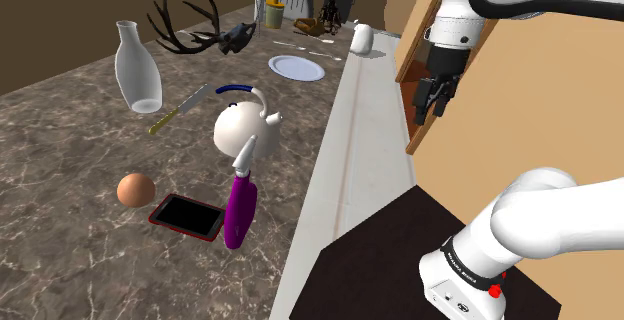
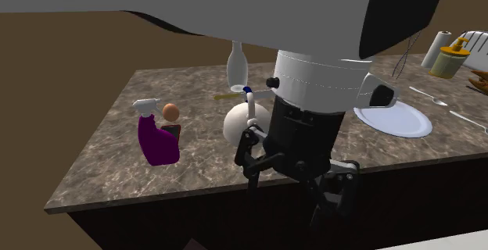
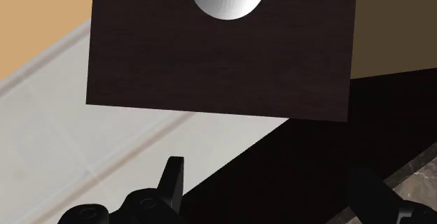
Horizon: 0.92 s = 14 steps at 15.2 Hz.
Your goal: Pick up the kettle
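Note:
The kettle (image 1: 240, 125) is white and round, with a spout and a blue arched handle, and stands upright in the middle of the marbled counter (image 1: 70, 148). My black gripper (image 1: 432, 98) hangs open well off the counter, toward the shoulder view's right. In the second exterior view the gripper (image 2: 293, 182) is close to the camera and covers part of the kettle (image 2: 235, 123) behind it. In the wrist view the fingers (image 3: 172, 177) stand wide apart with nothing between them, over the pale floor and the counter's dark front.
A purple spray bottle (image 1: 240, 206) leans just in front of the kettle, beside a red-edged tablet (image 1: 187, 215) and an orange ball (image 1: 135, 189). Behind the kettle are a knife (image 1: 182, 108), a glass bottle (image 1: 137, 66), a white plate (image 1: 296, 67) and dark antlers (image 1: 190, 23).

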Tool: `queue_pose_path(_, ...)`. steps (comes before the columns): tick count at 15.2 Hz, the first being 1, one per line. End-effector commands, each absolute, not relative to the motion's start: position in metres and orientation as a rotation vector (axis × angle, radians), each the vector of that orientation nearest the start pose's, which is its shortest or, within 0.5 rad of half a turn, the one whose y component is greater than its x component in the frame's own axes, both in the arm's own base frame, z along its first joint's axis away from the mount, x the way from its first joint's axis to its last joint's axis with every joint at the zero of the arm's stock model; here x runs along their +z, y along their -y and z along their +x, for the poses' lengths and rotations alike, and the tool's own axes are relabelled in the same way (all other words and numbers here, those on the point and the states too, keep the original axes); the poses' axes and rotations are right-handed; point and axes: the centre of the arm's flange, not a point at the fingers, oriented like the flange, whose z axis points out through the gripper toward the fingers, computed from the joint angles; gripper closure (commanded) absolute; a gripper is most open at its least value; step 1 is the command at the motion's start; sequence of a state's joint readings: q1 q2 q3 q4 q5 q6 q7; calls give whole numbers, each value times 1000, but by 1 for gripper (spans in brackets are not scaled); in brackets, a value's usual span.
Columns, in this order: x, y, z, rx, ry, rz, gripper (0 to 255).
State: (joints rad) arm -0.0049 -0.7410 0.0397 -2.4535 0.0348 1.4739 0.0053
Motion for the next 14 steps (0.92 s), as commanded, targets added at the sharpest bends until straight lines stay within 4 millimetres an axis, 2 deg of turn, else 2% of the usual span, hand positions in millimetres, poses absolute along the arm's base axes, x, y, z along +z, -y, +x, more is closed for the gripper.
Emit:
queue_pose_path(1, 524, -16, 299, 374, 23, -3114, 0)
queue_pose_path(7, 509, -48, 372, 374, 214, -3122, 0)
queue_pose_path(14, 491, -96, 450, 372, 437, -3116, 0)
